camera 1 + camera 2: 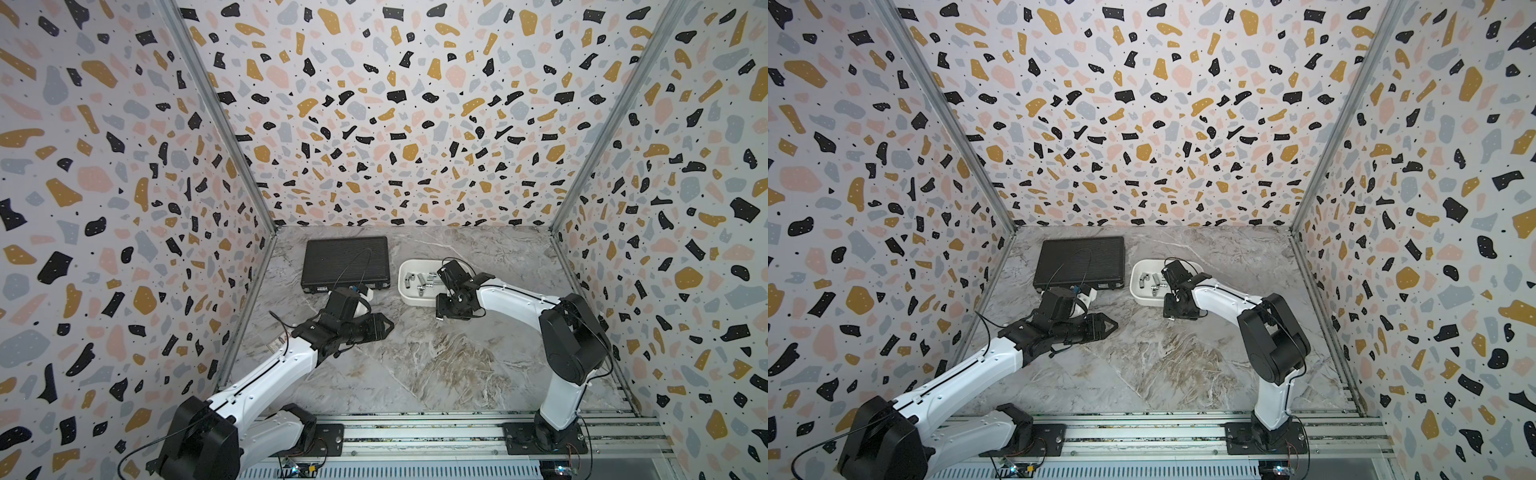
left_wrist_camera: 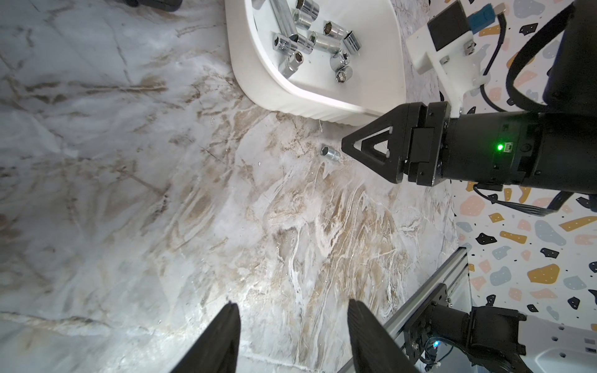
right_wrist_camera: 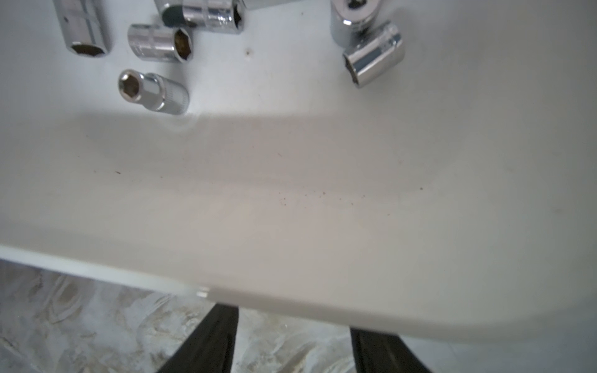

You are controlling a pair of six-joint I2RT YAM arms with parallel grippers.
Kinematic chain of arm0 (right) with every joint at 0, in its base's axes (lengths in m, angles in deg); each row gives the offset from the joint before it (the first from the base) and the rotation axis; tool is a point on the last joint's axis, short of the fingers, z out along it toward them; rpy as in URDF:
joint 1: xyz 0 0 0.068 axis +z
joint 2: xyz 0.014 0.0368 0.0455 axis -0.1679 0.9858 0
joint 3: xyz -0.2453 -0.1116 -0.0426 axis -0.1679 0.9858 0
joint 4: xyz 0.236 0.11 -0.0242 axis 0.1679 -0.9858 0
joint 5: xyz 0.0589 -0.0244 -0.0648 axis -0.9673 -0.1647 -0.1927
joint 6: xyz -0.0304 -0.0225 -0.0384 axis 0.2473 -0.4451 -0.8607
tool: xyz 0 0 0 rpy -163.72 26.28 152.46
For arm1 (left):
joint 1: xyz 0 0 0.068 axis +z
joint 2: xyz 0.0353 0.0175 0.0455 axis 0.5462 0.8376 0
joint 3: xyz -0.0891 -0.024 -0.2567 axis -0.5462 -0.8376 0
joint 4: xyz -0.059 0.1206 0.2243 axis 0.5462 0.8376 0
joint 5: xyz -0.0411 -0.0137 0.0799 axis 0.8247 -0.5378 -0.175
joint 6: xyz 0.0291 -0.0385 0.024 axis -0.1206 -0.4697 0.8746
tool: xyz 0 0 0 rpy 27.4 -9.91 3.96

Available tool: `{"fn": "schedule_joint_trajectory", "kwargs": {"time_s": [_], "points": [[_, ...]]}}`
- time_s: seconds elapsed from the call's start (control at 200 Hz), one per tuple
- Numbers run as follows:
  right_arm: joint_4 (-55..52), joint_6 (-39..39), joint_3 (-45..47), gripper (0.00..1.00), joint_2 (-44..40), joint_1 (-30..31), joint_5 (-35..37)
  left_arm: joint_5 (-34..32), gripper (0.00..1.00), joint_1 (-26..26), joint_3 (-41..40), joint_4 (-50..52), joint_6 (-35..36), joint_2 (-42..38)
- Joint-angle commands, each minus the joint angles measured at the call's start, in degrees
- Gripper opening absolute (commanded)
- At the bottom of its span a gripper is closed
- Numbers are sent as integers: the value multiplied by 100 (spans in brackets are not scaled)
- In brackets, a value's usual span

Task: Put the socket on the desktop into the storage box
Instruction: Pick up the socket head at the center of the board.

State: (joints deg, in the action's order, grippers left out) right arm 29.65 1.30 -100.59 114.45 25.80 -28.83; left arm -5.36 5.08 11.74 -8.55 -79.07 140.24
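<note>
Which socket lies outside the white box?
The small socket on the desktop, by the tip of the right gripper; the other sockets lie inside the storage box.

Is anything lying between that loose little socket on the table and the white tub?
Nothing visible: the socket lies on bare desktop beside the storage box, with only the box's own wall to lift over.

A robot test booth: terrazzo-print walls, aluminium base rail, marble desktop.
</note>
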Motion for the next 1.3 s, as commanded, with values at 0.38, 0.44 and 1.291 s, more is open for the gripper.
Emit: {"fn": "schedule_joint_trajectory", "kwargs": {"time_s": [0.38,0.44,1.291], "points": [[-403,392,-538,58,480,179,328,-9,57,-25,97,-214,48,57],[-419,405,-563,57,526,214,337,-14,57,-24,81,-233,37,52],[-549,565,-627,36,747,346,337,-53,57,-21,-7,-268,2,-48]]}}
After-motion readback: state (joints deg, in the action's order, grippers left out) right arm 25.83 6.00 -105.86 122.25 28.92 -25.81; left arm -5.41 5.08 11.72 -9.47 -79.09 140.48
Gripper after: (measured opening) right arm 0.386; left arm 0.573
